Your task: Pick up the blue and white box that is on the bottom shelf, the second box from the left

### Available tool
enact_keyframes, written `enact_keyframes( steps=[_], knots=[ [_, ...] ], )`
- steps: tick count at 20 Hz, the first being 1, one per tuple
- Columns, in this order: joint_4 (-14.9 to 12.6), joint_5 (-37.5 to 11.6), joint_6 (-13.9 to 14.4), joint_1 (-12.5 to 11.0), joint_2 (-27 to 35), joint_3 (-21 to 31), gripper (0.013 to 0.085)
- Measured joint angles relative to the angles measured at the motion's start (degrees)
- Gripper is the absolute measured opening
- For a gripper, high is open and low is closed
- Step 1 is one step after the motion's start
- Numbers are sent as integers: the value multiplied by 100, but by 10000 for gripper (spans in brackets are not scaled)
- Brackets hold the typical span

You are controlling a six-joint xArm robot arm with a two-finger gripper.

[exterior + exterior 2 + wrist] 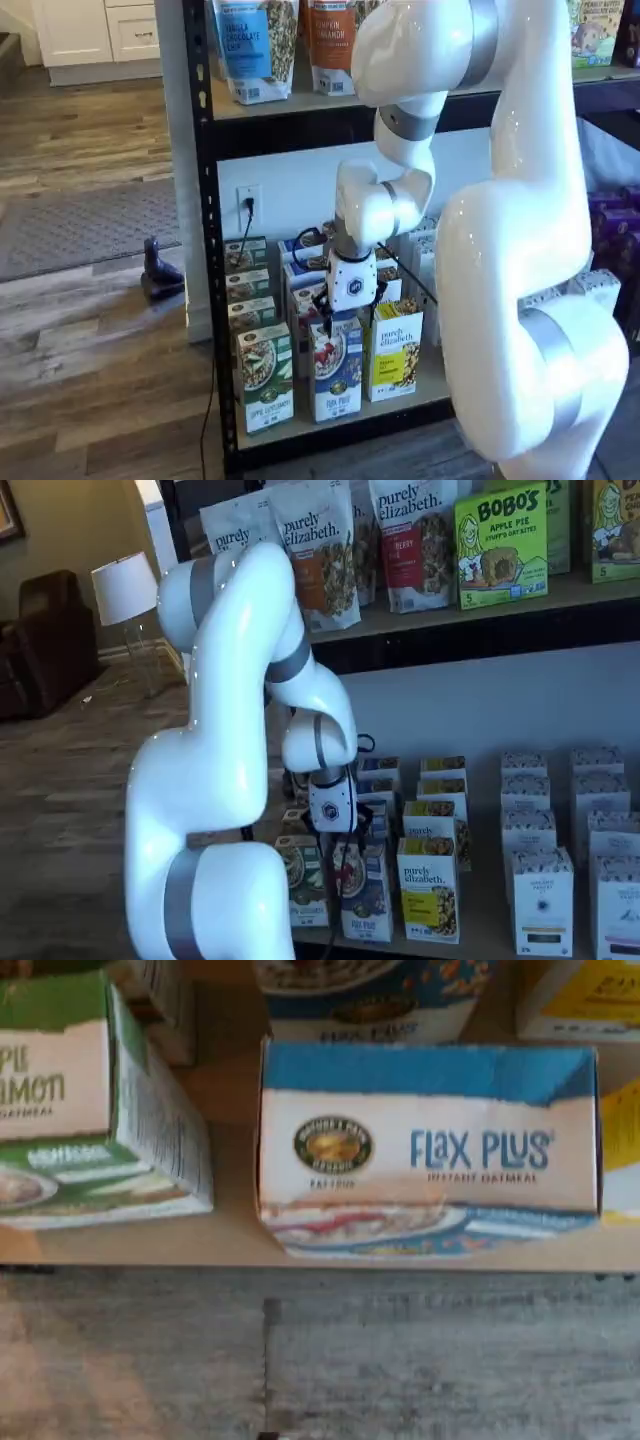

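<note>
Wood-grain floor [400,1360] fills my wrist view below the bottom shelf [230,1245]

My gripper [326,322] hangs with fingers apart just above the blue and white box [336,370], which stands upright at the shelf's front edge between green-and-white carton [266,378] and yellow carton [397,352]

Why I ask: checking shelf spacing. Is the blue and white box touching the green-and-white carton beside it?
Apart. The wrist view shows a strip of bare bottom shelf between the blue and white box and the green-and-white carton.
</note>
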Motion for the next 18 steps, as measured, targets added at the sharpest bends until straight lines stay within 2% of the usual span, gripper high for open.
enact_keyframes(
  steps=[9, 18],
  knots=[
    [149, 189, -132, 7, 523, -726, 850],
    [-223, 73, 218, 13, 796, -1061, 850]
  ],
)
